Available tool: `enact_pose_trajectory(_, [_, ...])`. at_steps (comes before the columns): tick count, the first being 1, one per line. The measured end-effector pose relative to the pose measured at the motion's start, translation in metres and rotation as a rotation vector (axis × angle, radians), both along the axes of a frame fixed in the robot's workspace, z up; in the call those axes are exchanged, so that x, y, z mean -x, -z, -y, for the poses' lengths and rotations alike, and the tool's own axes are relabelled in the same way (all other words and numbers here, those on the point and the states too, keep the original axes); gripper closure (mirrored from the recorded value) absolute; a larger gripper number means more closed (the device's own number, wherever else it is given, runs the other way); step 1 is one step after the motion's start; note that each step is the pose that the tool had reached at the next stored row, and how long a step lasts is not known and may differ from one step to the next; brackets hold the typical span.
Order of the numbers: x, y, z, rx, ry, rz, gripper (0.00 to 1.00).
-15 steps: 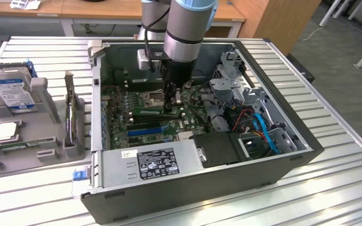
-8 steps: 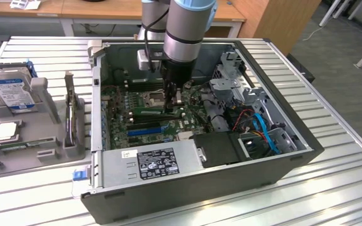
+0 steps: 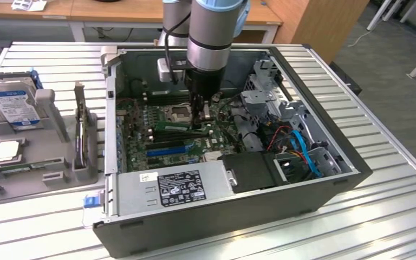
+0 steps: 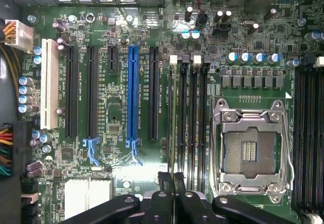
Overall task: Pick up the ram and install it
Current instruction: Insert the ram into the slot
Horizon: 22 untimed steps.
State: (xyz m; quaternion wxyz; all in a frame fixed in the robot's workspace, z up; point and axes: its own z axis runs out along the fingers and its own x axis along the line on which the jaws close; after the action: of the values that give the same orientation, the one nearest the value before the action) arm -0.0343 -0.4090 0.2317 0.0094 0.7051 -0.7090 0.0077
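Held on edge by the claw over the memory slots of the motherboard (image 4: 121,107), just beside the processor socket (image 4: 250,148): the ram (image 3: 175,128), a thin green stick inside the open computer case (image 3: 193,227).

- Claw (image 4: 172,181): lowered into the case, pressed together, pinching the ram. Its tips are on one end of the ram.
- Work done, as judged: the ram is picked up and brought over to its slot.
- Work left, as judged: setting the ram into its slot, and full seating.
- Also present: a parts holder with a hard drive (image 3: 9,103), on the surface (image 3: 381,216) at the exterior view's left.
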Motion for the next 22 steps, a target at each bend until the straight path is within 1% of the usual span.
enact_pose_trajectory(2, [0.000, -0.0002, 0.0000, 0.0007, 0.000, -0.0004, 0.88])
enact_pose_trajectory(3, [0.000, -0.0021, -0.0001, -0.0002, 0.000, 0.0004, 0.88])
enact_pose_trajectory(4, [0.000, -0.0060, -0.0002, -0.0005, -0.001, 0.0007, 0.88])
enact_pose_trajectory(6, [0.000, -0.0155, 0.0000, 0.0006, 0.000, -0.0005, 0.88])
enact_pose_trajectory(7, [0.000, -0.0183, 0.0000, 0.0004, 0.000, -0.0004, 0.88])
enact_pose_trajectory(9, [0.000, -0.0191, -0.0001, 0.0003, 0.000, 0.0005, 0.88])
enact_pose_trajectory(10, [0.001, -0.0193, 0.0000, -0.0002, 0.000, 0.0122, 0.88])
enact_pose_trajectory(11, [0.001, -0.0194, 0.0000, -0.0024, 0.000, 0.0318, 0.88])
enact_pose_trajectory(13, [0.001, -0.0193, 0.0000, -0.0038, -0.001, 0.0672, 0.88])
enact_pose_trajectory(14, [0.002, -0.0192, 0.0000, -0.0040, -0.001, 0.0812, 0.88])
enact_pose_trajectory(17, [0.005, -0.0193, 0.0000, -0.0038, -0.002, 0.1187, 0.88])
enact_pose_trajectory(18, [0.006, -0.0193, 0.0000, -0.0038, -0.002, 0.1308, 0.88])
enact_pose_trajectory(19, [0.007, -0.0193, 0.0000, -0.0039, -0.002, 0.1410, 0.88])
enact_pose_trajectory(20, [0.007, -0.0193, 0.0000, -0.0038, -0.003, 0.1493, 0.88])
enact_pose_trajectory(22, [0.009, -0.0193, 0.0000, -0.0037, -0.003, 0.1615, 0.88])
